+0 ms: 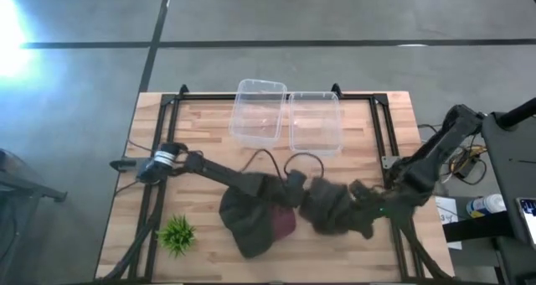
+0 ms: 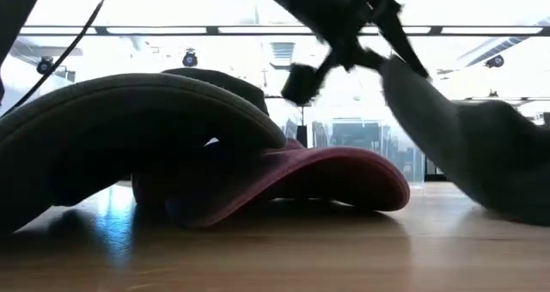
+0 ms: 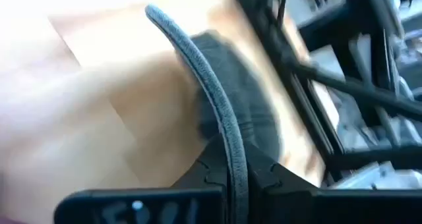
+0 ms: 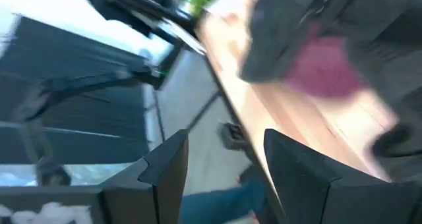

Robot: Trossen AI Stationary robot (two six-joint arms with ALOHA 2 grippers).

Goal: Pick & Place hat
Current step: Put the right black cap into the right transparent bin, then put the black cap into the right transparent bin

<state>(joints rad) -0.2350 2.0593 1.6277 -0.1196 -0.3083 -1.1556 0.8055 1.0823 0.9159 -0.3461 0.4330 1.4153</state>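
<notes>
Three hats lie near the table's near edge. A dark grey hat [image 1: 247, 218] [image 2: 129, 120] partly covers a maroon hat [image 1: 286, 224] [image 2: 335, 176] [image 4: 323, 66]. To their right is a second dark grey hat [image 1: 331, 205] [image 2: 481, 155] [image 3: 245, 105]. My left gripper [image 1: 300, 191] [image 3: 232, 179] is at that hat's left side, shut on its brim. My right gripper [image 1: 368, 216] [image 4: 224, 174] is just right of the same hat, open, with nothing between its fingers. My left gripper pinches the brim's edge [image 3: 227, 145] of the right-hand dark grey hat between its two fingers [image 3: 212, 176]. The brim curves out from between them. In the low view the hat slants down from the held brim [image 2: 391, 69], and its lower part [image 2: 516, 208] is on the table.
Two clear plastic containers [image 1: 258, 109] [image 1: 314, 121] stand side by side at the table's far edge. A small green plant [image 1: 177, 233] sits near the near-left corner. A black cable [image 1: 272, 158] loops from my left arm, above the table. Black frame rails [image 1: 385, 134] run along both sides.
</notes>
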